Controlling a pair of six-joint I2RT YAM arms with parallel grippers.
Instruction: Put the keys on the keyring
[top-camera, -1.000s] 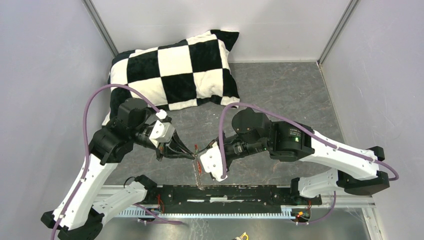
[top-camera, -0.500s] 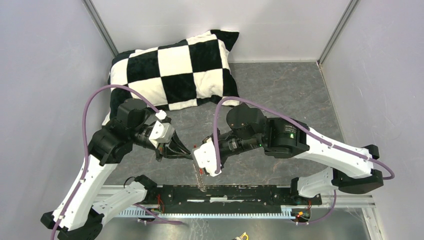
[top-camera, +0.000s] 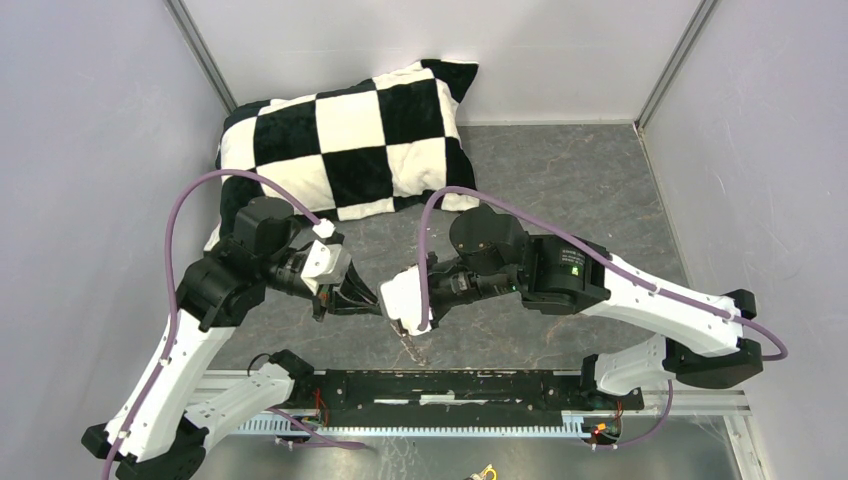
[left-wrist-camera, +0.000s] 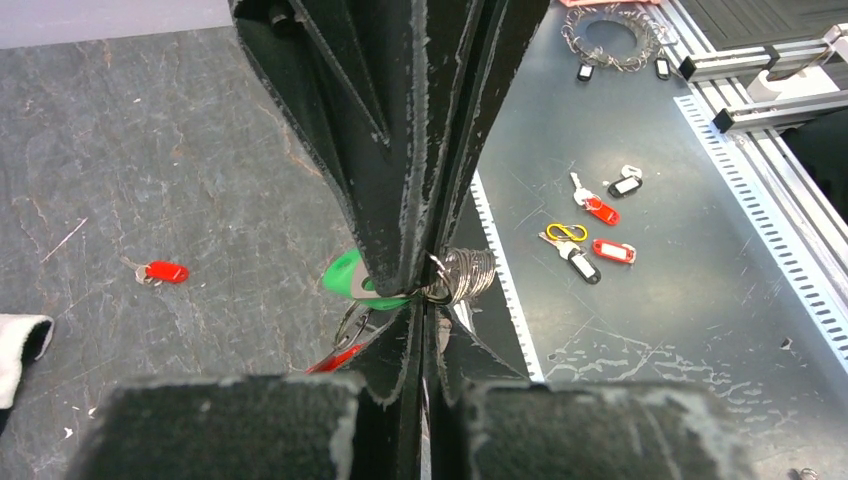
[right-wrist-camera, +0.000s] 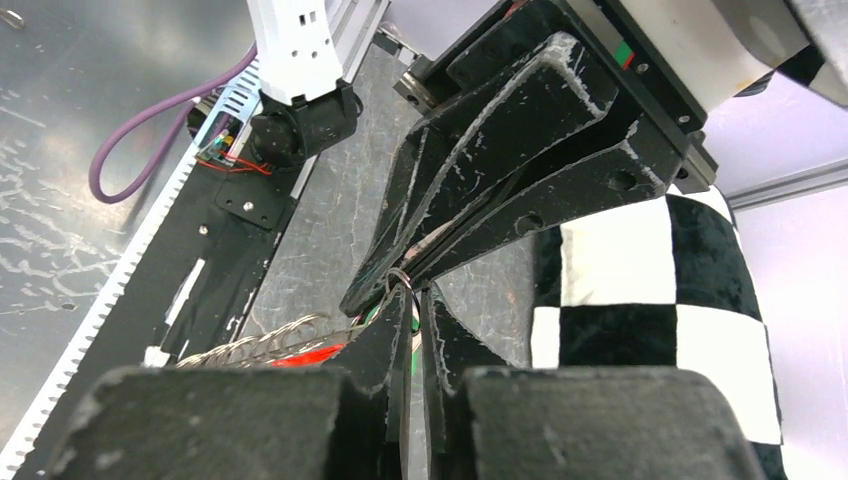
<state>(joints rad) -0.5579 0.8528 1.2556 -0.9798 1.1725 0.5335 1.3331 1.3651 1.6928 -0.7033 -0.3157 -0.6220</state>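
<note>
Left tool (left-wrist-camera: 422, 322): pressed together on the coiled wire of the keyring (left-wrist-camera: 466, 274), held up off the surface (left-wrist-camera: 150, 140).
Right tool (right-wrist-camera: 412, 305): pressed together as well, tip to tip with the left tool (what it nips, if anything, I cannot tell).
Green key (left-wrist-camera: 343, 275): its head juts out just beside the meeting tips, opposite the coil.
Red key (left-wrist-camera: 162, 271): flat on the grey surface, well apart from both tools.
Pillow (top-camera: 350, 140): chequered, at the far side.
</note>
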